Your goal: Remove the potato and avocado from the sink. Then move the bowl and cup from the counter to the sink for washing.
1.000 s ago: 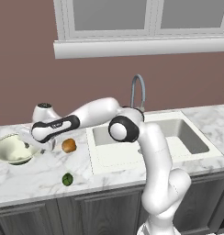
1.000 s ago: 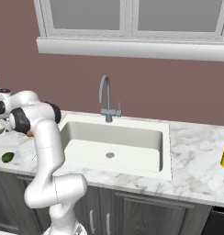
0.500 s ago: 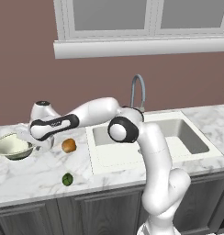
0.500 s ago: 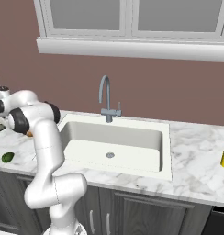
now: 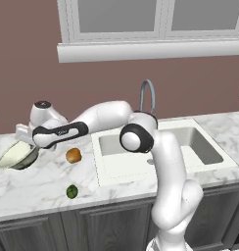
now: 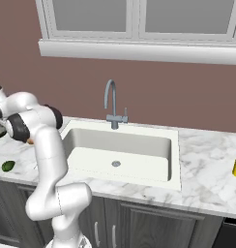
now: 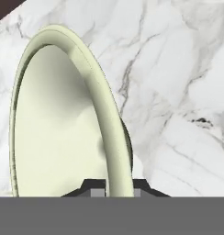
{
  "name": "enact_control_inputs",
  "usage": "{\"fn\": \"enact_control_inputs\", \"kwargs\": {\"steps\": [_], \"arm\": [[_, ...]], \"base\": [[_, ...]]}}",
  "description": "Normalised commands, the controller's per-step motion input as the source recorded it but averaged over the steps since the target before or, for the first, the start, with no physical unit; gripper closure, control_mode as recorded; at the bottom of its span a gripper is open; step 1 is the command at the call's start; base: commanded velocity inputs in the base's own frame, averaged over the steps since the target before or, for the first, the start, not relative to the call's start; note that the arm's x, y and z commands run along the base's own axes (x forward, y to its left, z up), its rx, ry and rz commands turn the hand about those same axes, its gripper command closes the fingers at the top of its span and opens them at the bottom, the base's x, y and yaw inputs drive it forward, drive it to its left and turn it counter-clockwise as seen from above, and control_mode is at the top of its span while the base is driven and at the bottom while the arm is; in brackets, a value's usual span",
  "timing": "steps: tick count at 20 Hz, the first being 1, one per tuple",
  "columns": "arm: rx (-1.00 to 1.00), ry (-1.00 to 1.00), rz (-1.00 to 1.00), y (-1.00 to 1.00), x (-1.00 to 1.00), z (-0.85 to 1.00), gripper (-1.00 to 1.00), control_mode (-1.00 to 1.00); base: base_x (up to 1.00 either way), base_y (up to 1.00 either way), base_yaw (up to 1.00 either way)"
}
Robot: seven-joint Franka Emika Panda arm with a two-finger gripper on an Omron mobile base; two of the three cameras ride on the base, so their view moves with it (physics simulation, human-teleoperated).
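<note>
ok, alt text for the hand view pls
The hand is shut on the near rim of the pale cream-green bowl, one dark finger tip inside the rim and the other outside. The bowl stretches away from the camera over the white, grey-veined marble counter.

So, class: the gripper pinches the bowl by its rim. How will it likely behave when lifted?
The bowl looks rigid, so it should keep its shape. Held at one edge by the gripper, its wide body will probably hang and swing. The rim looks smooth and thin, so it may slip or pivot between the fingers.
</note>
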Motion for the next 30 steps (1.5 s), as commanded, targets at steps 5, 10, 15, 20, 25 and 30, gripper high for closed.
{"fn": "enact_control_inputs", "kwargs": {"steps": [5,10,15,20,25,30], "arm": [[0.1,-0.15,0.0,-0.25,-0.04,0.39,1.0,-1.0],[0.18,-0.12,0.0,-0.28,-0.02,0.39,1.0,-1.0],[0.21,-0.09,0.0,-0.37,-0.07,0.31,1.0,-1.0],[0.22,-0.02,-0.01,-0.42,-0.08,0.3,1.0,-1.0],[0.18,0.0,-0.04,-0.43,-0.06,0.32,1.0,-1.0],[0.11,0.08,-0.06,-0.42,-0.06,0.33,1.0,-1.0]], "base": [[0.0,0.0,0.0],[0.0,0.0,0.0],[0.0,0.0,0.0],[0.0,0.0,0.0],[0.0,0.0,0.0],[0.0,0.0,0.0]]}}
